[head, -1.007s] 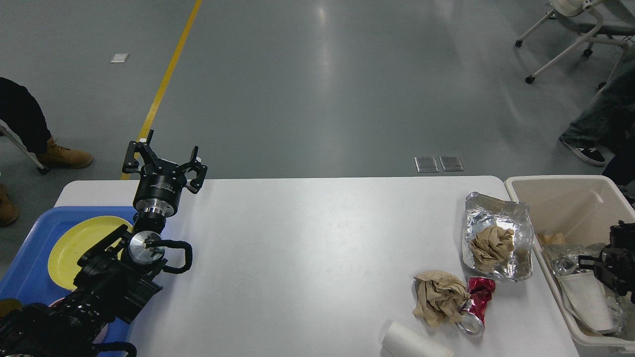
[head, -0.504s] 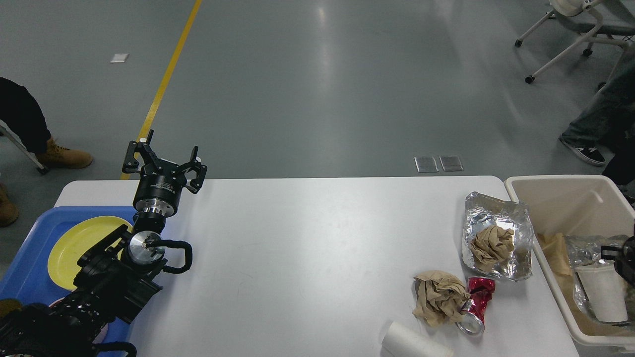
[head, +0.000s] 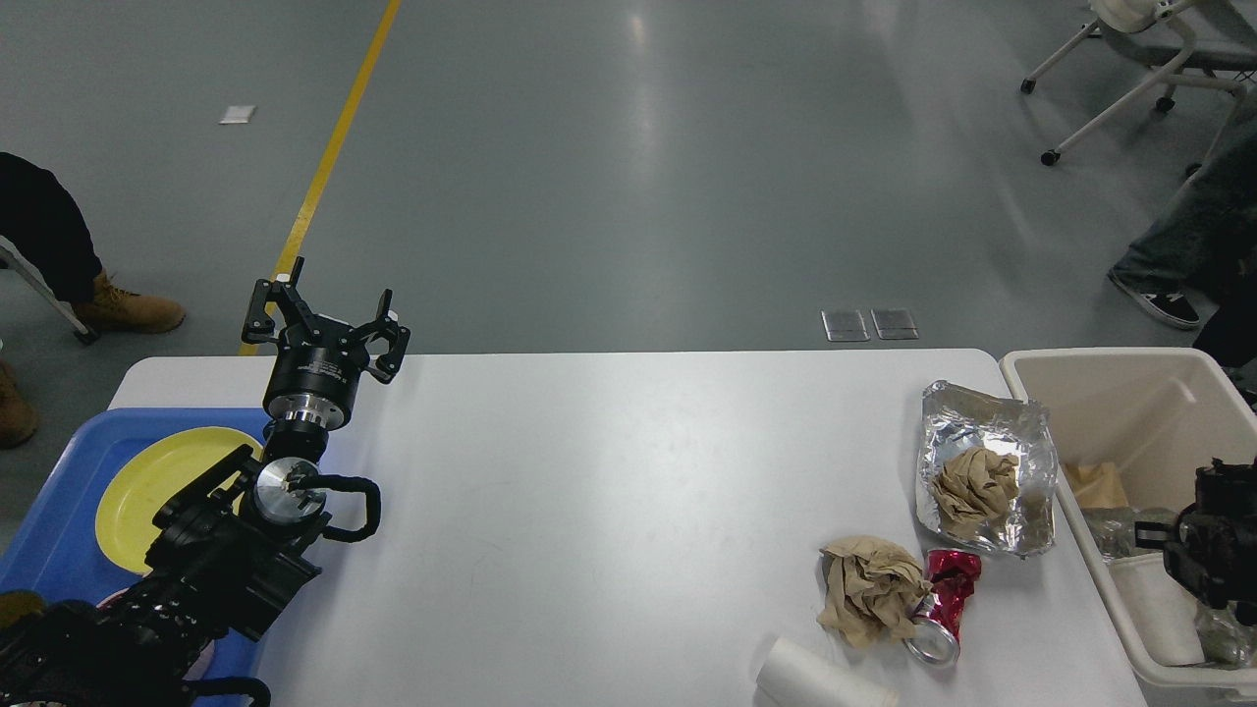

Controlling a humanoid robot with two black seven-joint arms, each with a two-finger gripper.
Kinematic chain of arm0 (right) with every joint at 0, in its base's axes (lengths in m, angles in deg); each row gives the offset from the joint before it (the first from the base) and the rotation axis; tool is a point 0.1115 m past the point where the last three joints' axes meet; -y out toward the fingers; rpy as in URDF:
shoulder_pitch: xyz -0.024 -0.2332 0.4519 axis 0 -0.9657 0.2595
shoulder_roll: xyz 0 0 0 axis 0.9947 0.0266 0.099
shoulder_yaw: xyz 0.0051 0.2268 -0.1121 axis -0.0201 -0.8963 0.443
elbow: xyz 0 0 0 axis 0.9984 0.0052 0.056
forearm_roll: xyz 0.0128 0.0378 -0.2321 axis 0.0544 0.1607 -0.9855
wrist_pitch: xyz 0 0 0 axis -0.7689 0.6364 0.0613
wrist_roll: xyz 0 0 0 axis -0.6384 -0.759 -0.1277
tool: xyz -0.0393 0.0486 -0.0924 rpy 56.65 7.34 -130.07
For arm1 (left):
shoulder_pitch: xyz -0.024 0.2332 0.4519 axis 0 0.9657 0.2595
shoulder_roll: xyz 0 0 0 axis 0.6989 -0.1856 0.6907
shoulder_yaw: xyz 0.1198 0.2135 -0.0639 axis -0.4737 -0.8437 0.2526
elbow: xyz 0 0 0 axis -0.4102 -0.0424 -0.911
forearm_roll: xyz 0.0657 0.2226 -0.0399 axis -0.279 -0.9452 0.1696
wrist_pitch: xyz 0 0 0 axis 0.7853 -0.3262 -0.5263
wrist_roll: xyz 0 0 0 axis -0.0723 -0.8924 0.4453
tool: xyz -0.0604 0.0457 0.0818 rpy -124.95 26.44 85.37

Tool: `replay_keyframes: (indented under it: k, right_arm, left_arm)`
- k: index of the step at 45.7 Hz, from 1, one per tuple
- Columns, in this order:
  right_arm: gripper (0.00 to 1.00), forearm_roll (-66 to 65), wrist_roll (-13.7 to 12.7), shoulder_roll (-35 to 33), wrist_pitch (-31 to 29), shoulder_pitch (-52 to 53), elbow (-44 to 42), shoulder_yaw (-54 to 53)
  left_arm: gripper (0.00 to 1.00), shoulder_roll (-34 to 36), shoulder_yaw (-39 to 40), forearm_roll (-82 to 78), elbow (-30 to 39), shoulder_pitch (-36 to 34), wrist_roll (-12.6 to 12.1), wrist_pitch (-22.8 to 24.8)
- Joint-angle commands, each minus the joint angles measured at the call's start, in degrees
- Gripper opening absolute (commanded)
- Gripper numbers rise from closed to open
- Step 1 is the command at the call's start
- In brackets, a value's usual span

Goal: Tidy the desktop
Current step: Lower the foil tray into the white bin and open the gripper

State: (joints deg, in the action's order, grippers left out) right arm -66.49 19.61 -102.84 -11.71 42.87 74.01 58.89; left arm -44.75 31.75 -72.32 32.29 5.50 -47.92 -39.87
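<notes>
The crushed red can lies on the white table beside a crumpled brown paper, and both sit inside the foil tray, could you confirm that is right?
Not quite. In the head view the crushed red can does lie on the white table beside a crumpled brown paper, but both sit outside the foil tray, nearer the robot. The tray holds a different paper wad.

The worktop (head: 609,491) is white. A yellow plate (head: 147,481) sits in a blue tray (head: 59,550). The crushed can (head: 948,589) is red, the crumpled paper (head: 869,589) brown, the foil (head: 982,432) silver.
</notes>
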Motion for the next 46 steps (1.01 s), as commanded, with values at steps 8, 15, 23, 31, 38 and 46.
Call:
replay_keyframes:
  k: [8, 15, 23, 31, 38, 46]
  right_arm:
    - [0.0, 0.02, 0.0, 0.51, 0.1, -0.24, 0.02, -0.06]
    - [0.32, 0.37, 0.26, 0.43, 1.5, -0.15, -0.07, -1.46]
    - [0.7, 0.46, 0.35, -0.1, 6.78, -1.29, -0.15, -4.01]
    - [0.73, 0.46, 0.35, -0.1, 7.4, -2.26, -0.15, -4.19]
    - [0.8, 0.46, 0.35, -0.19, 7.31, -2.17, 0.2, -4.19]
    - [1.0, 0.37, 0.35, -1.32, 5.47, 2.38, 3.17, -6.9]
  left_arm:
    - [0.96, 0.0, 0.0, 0.0, 0.0, 0.0, 0.0, 0.0]
    - [0.96, 0.0, 0.0, 0.0, 0.0, 0.0, 0.0, 0.0]
    - [0.96, 0.0, 0.0, 0.0, 0.0, 0.0, 0.0, 0.0]
    - [0.96, 0.0, 0.0, 0.0, 0.0, 0.0, 0.0, 0.0]
    - [0.96, 0.0, 0.0, 0.0, 0.0, 0.0, 0.0, 0.0]
    - [0.96, 0.0, 0.0, 0.0, 0.0, 0.0, 0.0, 0.0]
